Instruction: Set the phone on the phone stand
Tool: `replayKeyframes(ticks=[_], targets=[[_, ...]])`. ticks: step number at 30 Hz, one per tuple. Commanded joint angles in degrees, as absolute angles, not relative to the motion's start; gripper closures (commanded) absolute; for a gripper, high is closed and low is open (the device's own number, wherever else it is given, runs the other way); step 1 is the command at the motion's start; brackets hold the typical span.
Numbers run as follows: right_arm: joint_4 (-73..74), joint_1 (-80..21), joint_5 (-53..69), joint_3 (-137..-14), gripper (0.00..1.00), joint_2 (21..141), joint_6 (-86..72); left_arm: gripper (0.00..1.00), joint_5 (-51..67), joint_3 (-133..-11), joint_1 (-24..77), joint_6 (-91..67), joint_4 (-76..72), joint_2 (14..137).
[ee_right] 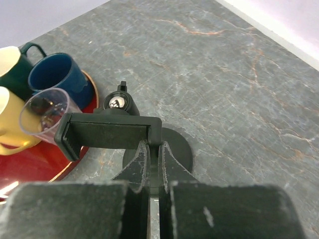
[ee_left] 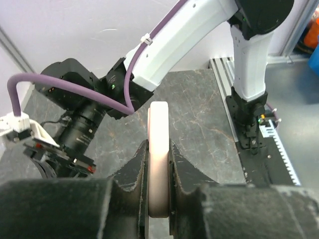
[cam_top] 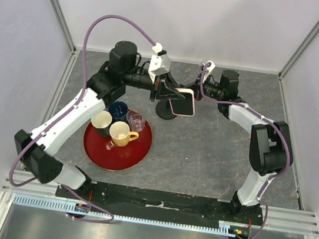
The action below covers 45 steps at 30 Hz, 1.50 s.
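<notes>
left claw [ee_left: 158, 149] clamps the phone [ee_left: 159, 119] by its faces, pink edge toward grey table [ee_left: 199, 124].

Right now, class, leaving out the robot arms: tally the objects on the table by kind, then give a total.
mugs: 3 (yellow mug, blue mug, green mug)
clear cup: 1
red tray: 1
phone: 1
phone stand: 1
Total: 7

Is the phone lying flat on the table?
No, the phone is clamped edge-on in the left gripper, raised above the tabletop.
</notes>
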<state>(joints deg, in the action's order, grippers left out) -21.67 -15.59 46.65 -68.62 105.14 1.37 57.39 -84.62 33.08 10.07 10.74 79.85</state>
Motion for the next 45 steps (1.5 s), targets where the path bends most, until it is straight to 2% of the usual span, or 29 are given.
replayKeyframes(ticks=[1, 7, 12, 22, 27, 34, 45], targets=[[-16.5, -15.6, 55.9, -70.9, 1.0, 107.3, 5.3, 0.98, 66.4, -94.8, 32.1, 26.9, 18.7, 89.5], [-14.8, -15.1, 57.0, -72.0, 1.0, 107.6, 6.9, 0.98, 73.6, -101.2, 28.9, 37.1, 26.1, 96.8], [-14.7, -14.8, 56.8, -72.2, 1.0, 108.4, 6.9, 0.98, 75.8, -102.5, 27.0, 39.8, 25.8, 101.3], [-16.1, -14.8, 56.4, -70.8, 1.0, 107.8, 6.7, 0.98, 78.5, -108.5, 26.3, 37.7, 22.8, 109.9], [-16.2, -14.7, 56.5, -70.7, 1.0, 107.5, 6.8, 0.98, 80.2, -110.8, 26.4, 31.6, 16.0, 112.3], [-16.2, -14.7, 55.4, -70.1, 1.0, 107.1, 7.0, 0.98, 78.8, -115.6, 26.3, 26.9, 17.6, 117.9], [-16.0, -14.8, 54.8, -69.5, 1.0, 106.4, 7.4, 0.98, 73.7, -117.9, 26.1, 32.2, 26.0, 119.1]])
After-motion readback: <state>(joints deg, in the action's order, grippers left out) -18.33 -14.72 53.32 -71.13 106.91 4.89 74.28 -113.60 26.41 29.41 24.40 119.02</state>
